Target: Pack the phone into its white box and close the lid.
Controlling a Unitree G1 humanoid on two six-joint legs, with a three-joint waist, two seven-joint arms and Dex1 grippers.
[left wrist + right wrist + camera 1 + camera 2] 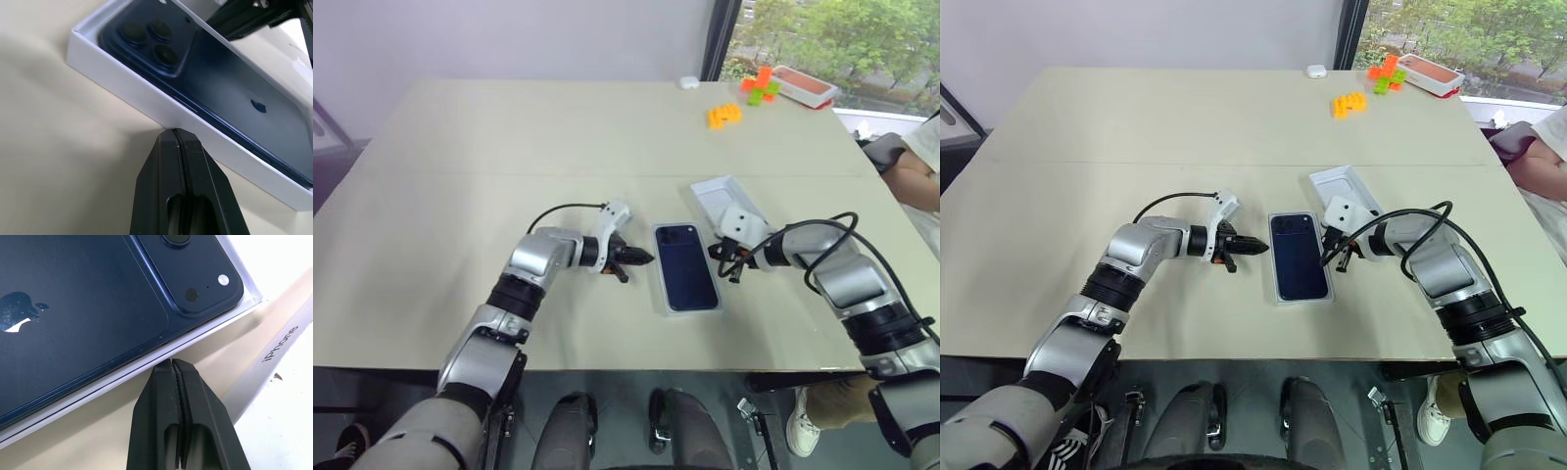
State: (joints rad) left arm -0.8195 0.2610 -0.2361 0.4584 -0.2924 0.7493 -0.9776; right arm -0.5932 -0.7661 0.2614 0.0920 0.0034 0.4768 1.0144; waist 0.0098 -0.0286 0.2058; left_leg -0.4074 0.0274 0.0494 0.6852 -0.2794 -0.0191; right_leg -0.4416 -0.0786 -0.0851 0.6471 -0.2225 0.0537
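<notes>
Phone (1299, 257) is sitting back-up inside the box (146, 98), camera cluster at the far end, so packing is looking done. I'm holding my left claw (1255, 245) fully closed and empty, tip just beside the box's left wall. My right claw (1329, 257) is likewise pinched closed, gripping nothing, its tip just beside the box's right wall. The lid (1342, 185) is lying inside-up on the worktop (1185, 127), just beyond the right claw, apart from the box. Left, by my reckoning: picking up the lid, flipping it and seating it over the box.
</notes>
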